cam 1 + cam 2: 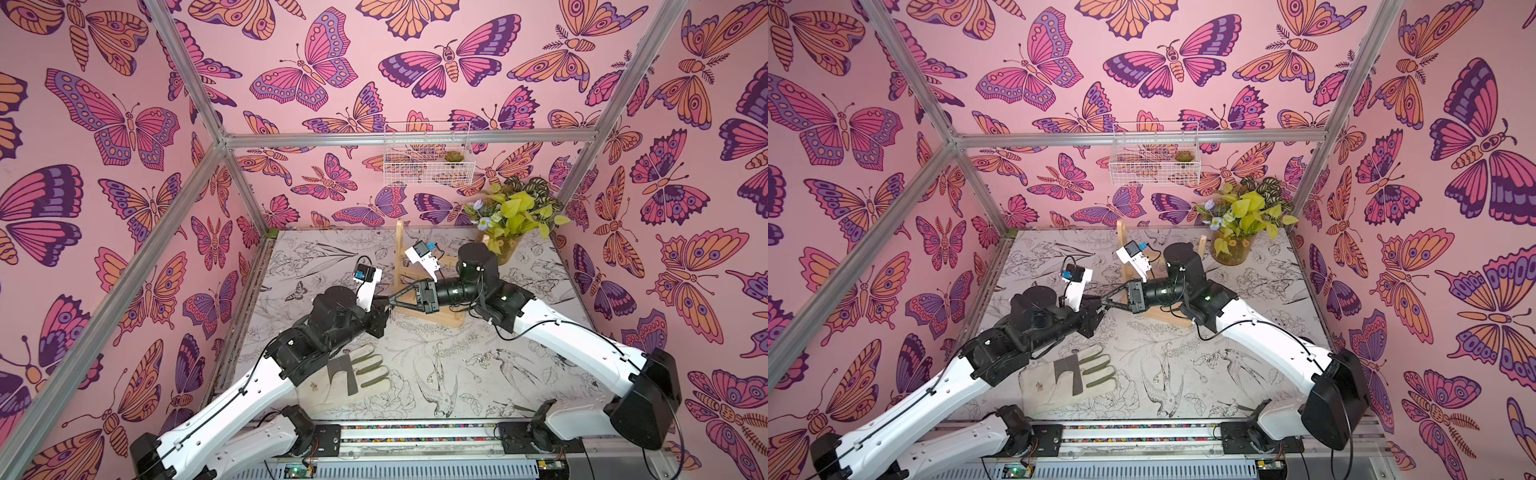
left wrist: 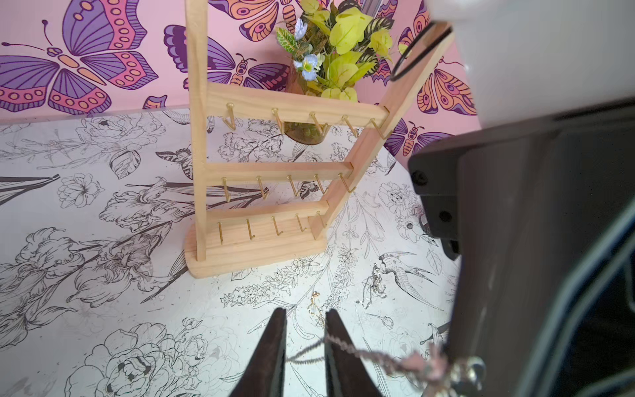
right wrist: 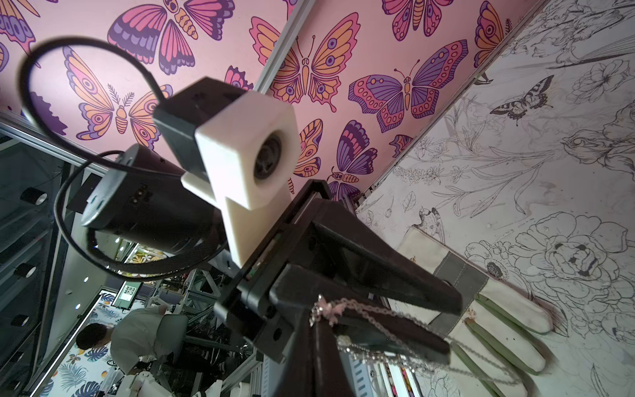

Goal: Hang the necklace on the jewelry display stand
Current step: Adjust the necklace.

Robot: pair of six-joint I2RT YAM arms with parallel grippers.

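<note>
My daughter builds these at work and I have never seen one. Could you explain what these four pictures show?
This is a robot with two arms, each ending in a two-fingered gripper. Two pictures come from a camera head above, looking down on everything; the other two come from small cameras on the arms' wrists. On the flower-printed table stand a wooden jewelry display stand with rows of gold hooks and a vase of plants; a glove and some loose chains lie nearer the arms. A wire basket hangs on the back wall. The grippers meet in front of the stand. The right gripper is shut on a necklace with a pink butterfly charm; its chain runs between the fingers of the left gripper, which stand apart.
</note>
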